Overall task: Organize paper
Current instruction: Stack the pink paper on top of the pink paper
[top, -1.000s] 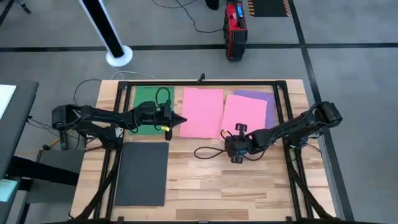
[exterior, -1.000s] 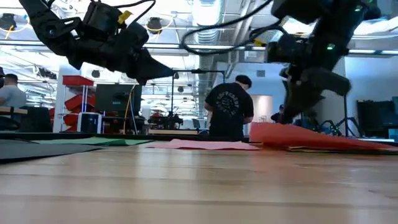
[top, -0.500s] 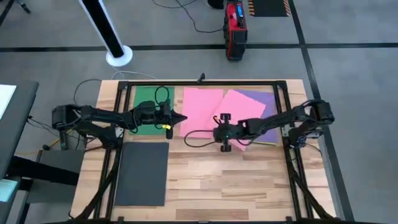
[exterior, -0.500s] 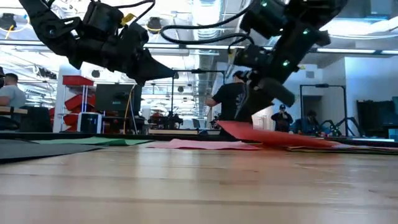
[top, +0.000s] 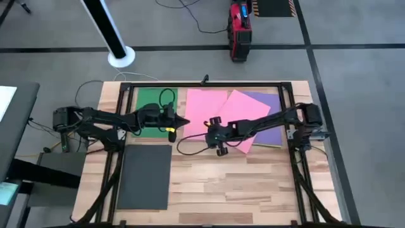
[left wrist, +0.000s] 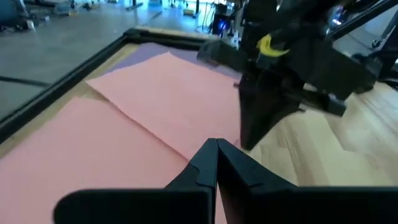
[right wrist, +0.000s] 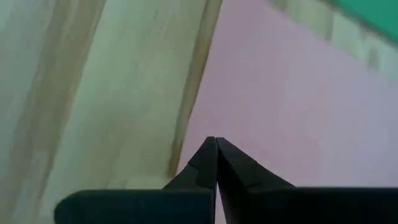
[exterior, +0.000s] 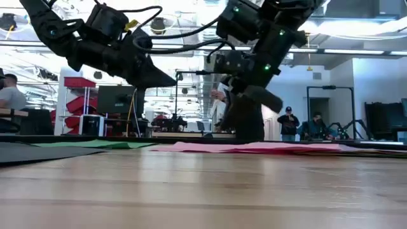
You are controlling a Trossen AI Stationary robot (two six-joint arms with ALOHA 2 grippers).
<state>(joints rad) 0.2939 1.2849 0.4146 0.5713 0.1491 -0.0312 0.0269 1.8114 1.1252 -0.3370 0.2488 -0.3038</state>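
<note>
A green sheet [top: 149, 101] and a pink sheet [top: 201, 109] lie flat along the table's far side. A second pink sheet [top: 245, 117] lies askew, overlapping the first pink sheet and a purple sheet [top: 271, 123]. A dark grey sheet [top: 144, 176] lies near the left front. My right gripper [top: 210, 128] is shut above the askew sheet's left corner. My left gripper [top: 185, 120] is shut and hangs above the first pink sheet's left edge, touching nothing. My right gripper holds nothing above the sheets, coming from the table's right and slanting down. The fingers [left wrist: 252, 124] stand over the corner and pinch nothing. The sheet [exterior: 267, 147] lies nearly flat on the other sheets.
A black metal frame [top: 209, 84] runs around the work area, with rails along both sides. Bare wood [top: 221, 183] lies in front of the sheets. A cable [top: 190, 147] loops in the air beside my right gripper. People stand in the room beyond.
My right gripper has travelled toward the table's left edge, taking the pink sheet with it. The sheet has slid partly off the purple one onto the first pink sheet and turned askew. Its raised end has come down almost flat.
</note>
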